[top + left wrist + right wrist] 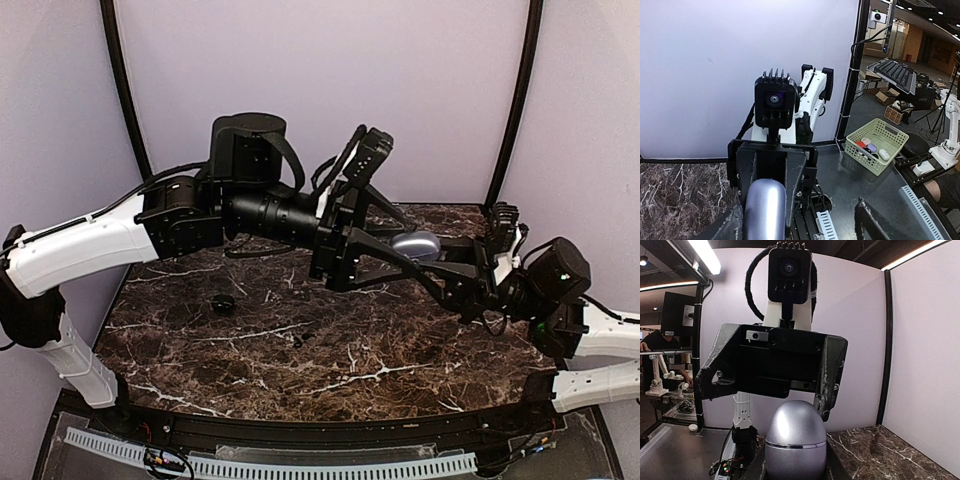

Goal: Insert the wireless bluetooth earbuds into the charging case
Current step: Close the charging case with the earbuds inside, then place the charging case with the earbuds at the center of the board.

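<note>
The right gripper [445, 265] squeezes the charging case [796, 440], which sits between the left gripper's [769, 390] open fingers.

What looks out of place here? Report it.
Nothing is spilled or damaged. One oddity: the right gripper holds the charging case shut in mid-air, while a small dark piece, possibly an earbud, lies alone on the table far to its left.
</note>
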### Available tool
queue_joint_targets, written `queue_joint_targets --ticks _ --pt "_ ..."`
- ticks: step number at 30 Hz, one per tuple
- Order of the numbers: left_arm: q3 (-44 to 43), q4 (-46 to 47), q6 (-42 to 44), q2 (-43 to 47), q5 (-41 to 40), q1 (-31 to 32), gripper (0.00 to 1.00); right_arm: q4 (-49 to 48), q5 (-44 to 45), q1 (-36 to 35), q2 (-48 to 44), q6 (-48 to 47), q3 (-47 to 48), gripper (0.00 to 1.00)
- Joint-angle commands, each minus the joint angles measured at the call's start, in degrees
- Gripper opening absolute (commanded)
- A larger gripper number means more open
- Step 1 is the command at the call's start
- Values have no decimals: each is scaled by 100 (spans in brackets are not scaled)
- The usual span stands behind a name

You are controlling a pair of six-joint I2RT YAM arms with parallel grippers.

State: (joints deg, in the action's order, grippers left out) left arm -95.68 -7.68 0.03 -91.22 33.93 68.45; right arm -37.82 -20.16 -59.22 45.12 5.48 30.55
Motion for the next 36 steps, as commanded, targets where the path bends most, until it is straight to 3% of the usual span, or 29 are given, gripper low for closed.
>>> queue_joint_targets --ticks 1,4,8,11,18,29,36 --pt "-102 -323 231 263 360 133 71 -436 -42 278 0 421 107 0" --pt "-88 -405 329 365 141 134 70 -396 -101 351 2 427 93 0" --pt "-113 -547 254 506 -868 -16 70 -229 -166 528 -24 400 83 0" --pt "-244 -939 187 388 -809 -339 66 -204 -398 744 -12 611 77 0" --pt "-190 -1176 510 273 -605 -367 53 -190 -960 939 179 1005 166 0" --pt "-34 -958 481 121 -566 -378 52 31 -1078 1140 547 1263 426 0" --pt "976 234 -897 740 -1011 -1362 62 1496 -269 2004 1713 1155 1016 0"
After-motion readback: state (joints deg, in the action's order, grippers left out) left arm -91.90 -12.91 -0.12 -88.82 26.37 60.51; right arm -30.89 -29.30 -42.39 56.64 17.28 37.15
